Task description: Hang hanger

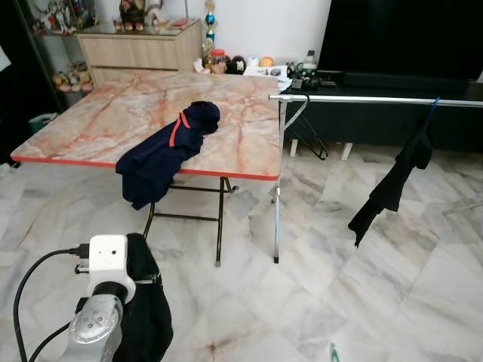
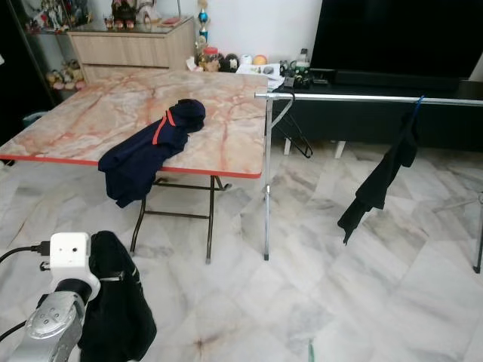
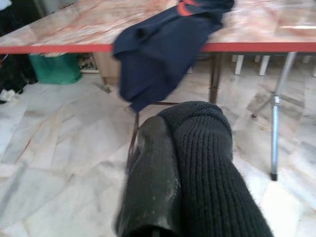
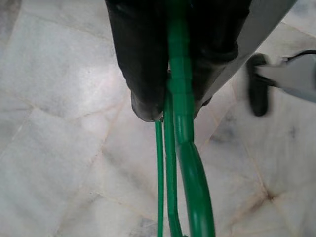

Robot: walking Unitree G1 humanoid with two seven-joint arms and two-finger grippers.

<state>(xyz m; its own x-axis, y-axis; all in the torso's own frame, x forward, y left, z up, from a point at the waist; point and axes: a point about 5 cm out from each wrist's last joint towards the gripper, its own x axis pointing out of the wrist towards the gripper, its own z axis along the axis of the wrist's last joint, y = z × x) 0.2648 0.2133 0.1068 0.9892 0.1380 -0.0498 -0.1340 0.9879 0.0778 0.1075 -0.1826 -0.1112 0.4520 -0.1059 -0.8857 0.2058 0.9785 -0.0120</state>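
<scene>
Clenched on a green hanger (image 4: 180,123), the right gripper (image 4: 173,106) has its two black fingers pressed to either side of the hanger's plastic stem, with thin green wire running alongside, all held low over the pale marble floor (image 1: 362,302). A sliver of that green shows at the near edge of the floor in the head view.

At near left, the left gripper (image 3: 163,163) grasps a black knitted garment (image 1: 147,305), which drapes over its fingers and hangs beside the silver arm.

Farther off stands a folding table (image 1: 98,121) with a pink marbled top and red edge. A navy garment with a red trim (image 1: 170,147) lies on its near right part and spills over the near edge.

Just right of the table, a metal clothes rail (image 1: 377,99) runs to the right on a thin upright leg. A black hanger (image 1: 306,128) hangs near the rail's left end, and a dark garment (image 1: 392,185) hangs further right on a blue hanger hook. Behind the rail sits a long dark TV cabinet (image 1: 377,124), and a wooden sideboard (image 1: 139,49) stands at far left.
</scene>
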